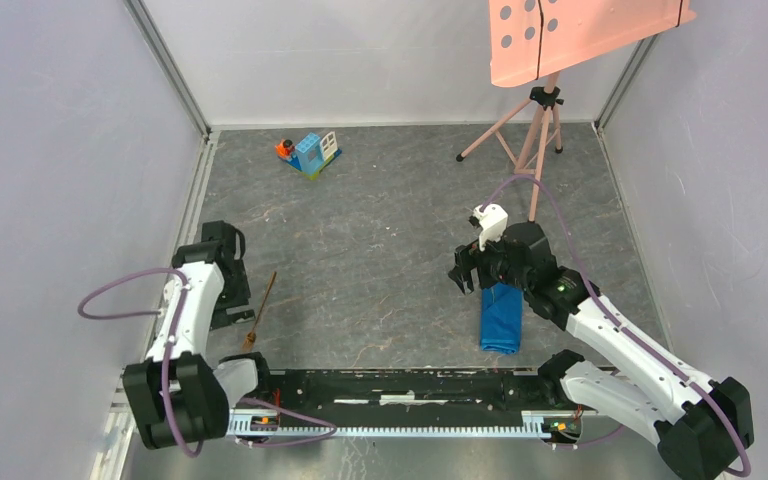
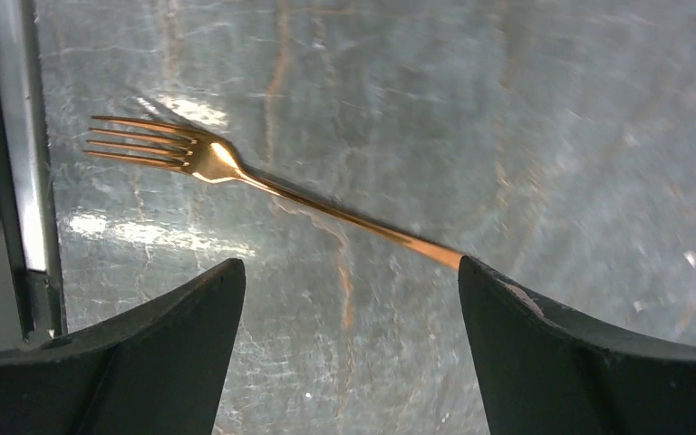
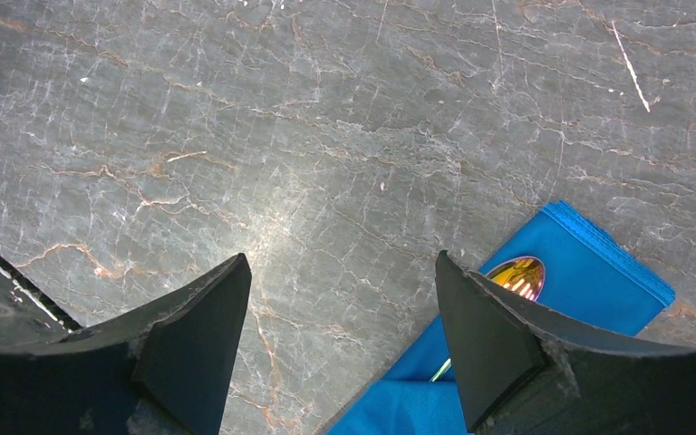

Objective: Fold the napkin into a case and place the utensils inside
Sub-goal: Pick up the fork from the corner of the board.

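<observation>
The left fingers (image 2: 172,344) are hanging spread above the fork (image 2: 276,188), which is lying flat on the worktop (image 2: 507,109) at near left; centring on its thin handle before pinching looks wise. The right fingers (image 3: 498,335), also released, are hovering beside the case (image 3: 598,272) at near right, with the spoon (image 3: 518,275) sitting in it.

1 ea – fork (image 2: 276,188), prob. spoon (image 3: 517,276), napkin (image 1: 501,320)

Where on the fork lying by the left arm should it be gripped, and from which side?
Probably grip the fork mid-handle from straight above, the open left tool straddling it crosswise: it lies flat on the table, its handle thin and straight.
</observation>
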